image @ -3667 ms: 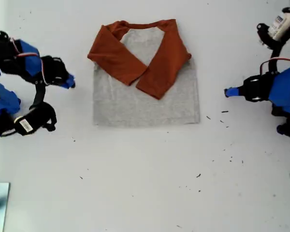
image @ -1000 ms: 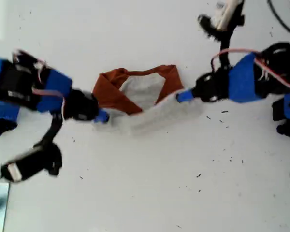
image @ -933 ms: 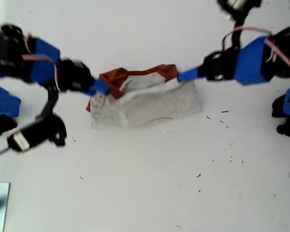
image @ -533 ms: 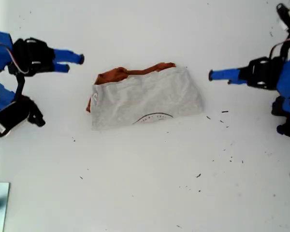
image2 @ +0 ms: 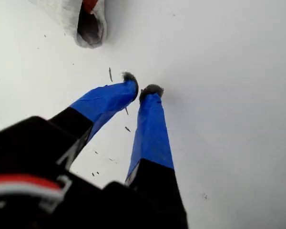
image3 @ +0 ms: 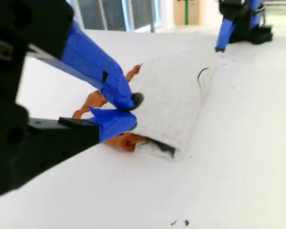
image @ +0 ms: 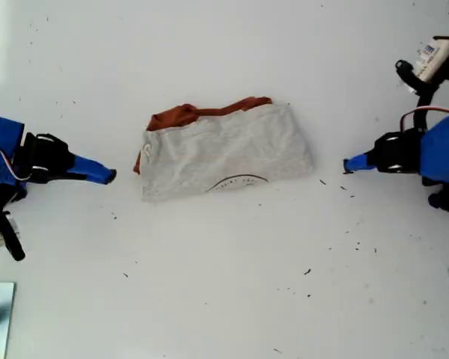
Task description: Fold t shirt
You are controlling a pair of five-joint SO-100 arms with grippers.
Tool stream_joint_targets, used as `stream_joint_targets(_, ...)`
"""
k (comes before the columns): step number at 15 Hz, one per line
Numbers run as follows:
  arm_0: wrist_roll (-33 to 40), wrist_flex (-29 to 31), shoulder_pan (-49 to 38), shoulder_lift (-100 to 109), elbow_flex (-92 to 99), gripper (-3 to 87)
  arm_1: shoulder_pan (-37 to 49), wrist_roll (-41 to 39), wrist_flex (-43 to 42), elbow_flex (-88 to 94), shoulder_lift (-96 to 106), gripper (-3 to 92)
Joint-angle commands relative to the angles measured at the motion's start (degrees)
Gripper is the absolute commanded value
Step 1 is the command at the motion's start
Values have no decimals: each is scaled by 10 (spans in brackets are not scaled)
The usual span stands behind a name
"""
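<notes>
Withdrawn: first end effector, second end effector | 1 t shirt

The t shirt, spread flat with its sleeves crossed a few seconds ago, is now folded in half with the grey print side up, and my first end effector and my second end effector have let go and drawn back to either side.

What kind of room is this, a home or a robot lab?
Probably a robot lab or workshop: two blue arms face a small t shirt on a plain white table, with tall windows behind.
</notes>
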Motion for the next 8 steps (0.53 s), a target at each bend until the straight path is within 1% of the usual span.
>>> stream_joint_targets(1, 126, 2, 23, 11, 6, 104, 9, -32, -20, 35, 5, 37)
stream_joint_targets(2, 125, 2, 30, 11, 6, 104, 15, -142, -20, 35, 5, 37)
stream_joint_targets(3, 124, 2, 33, 11, 6, 104, 16, -322, -18, 35, 5, 39)
stream_joint_targets(4, 123, 2, 35, 11, 6, 104, 13, -338, -15, 33, 6, 38)
stream_joint_targets(8, 122, 2, 35, 11, 6, 104, 13, -337, -15, 33, 6, 38)
